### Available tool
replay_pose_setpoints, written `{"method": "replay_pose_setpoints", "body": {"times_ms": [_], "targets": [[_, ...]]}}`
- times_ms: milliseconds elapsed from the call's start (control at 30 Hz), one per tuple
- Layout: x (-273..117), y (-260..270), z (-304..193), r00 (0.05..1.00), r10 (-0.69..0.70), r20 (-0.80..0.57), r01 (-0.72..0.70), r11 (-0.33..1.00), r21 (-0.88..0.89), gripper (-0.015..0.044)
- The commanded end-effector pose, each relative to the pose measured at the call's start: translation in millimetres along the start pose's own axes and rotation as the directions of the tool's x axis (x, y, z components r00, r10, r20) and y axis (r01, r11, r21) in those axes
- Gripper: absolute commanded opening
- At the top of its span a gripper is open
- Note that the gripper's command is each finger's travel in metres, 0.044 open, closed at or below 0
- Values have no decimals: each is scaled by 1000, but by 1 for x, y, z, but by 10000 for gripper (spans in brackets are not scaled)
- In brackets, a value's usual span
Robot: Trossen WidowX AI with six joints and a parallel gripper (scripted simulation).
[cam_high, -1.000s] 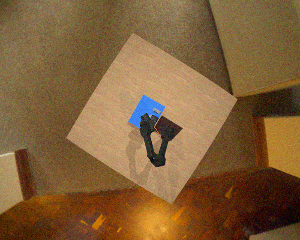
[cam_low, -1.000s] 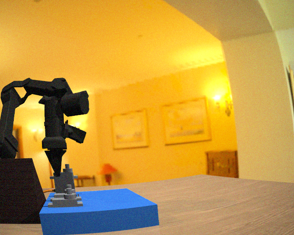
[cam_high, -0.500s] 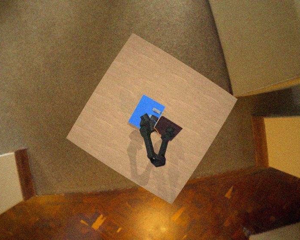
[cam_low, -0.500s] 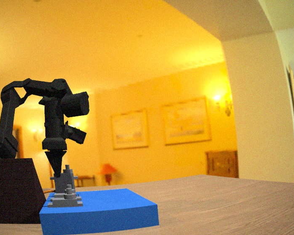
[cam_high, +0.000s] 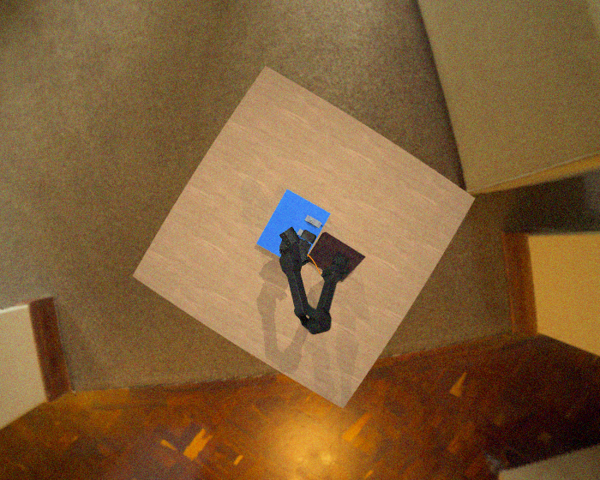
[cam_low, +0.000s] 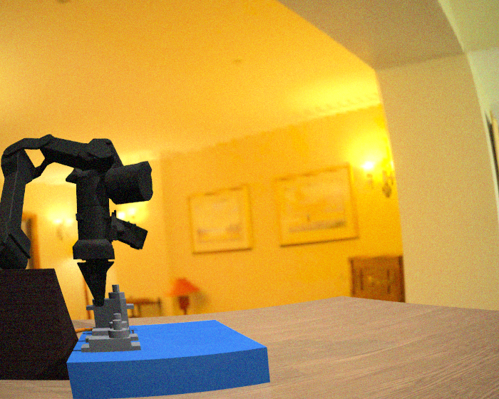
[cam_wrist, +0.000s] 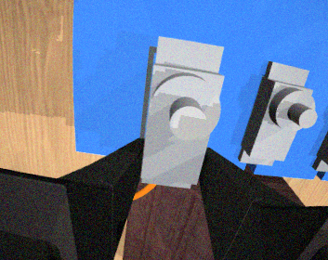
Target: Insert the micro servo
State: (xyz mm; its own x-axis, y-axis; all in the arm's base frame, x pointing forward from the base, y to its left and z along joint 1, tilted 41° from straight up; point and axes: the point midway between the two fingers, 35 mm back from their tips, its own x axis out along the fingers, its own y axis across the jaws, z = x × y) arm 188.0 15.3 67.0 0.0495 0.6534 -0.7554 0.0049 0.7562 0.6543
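My gripper [cam_low: 98,302] [cam_wrist: 172,149] is shut on the loose grey servo [cam_low: 105,316] [cam_wrist: 177,162], fingers on both sides of its body. The servo is upright with its output shaft [cam_low: 115,288] [cam_wrist: 190,122] pointing up. Its ears are well above the surface of the blue deck [cam_high: 287,207] [cam_low: 177,370] [cam_wrist: 107,93]. Its lower end is behind the seated servos in the exterior view, so its exact clearance cannot be told. The orange cable [cam_high: 315,263] [cam_low: 83,329] [cam_wrist: 144,192] runs off toward the arm base. The marked pocket and its notch are not visible.
Two seated grey servos stand beside the held one: the nearer [cam_wrist: 288,111] [cam_low: 100,331] and the farther [cam_high: 313,221] [cam_low: 112,343]. The dark block under the arm [cam_high: 354,254] [cam_low: 22,322] [cam_wrist: 167,227] stands close to the deck's cable side. The wooden table [cam_high: 238,154] surrounds them.
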Motion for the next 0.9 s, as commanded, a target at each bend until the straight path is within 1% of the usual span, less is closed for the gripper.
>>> {"method": "replay_pose_setpoints", "body": {"times_ms": [0,867], "targets": [[3,1,0,1000,4,6,-4,1000,4,0],[26,1,0,1000,4,6,-4,1000,4,0]]}}
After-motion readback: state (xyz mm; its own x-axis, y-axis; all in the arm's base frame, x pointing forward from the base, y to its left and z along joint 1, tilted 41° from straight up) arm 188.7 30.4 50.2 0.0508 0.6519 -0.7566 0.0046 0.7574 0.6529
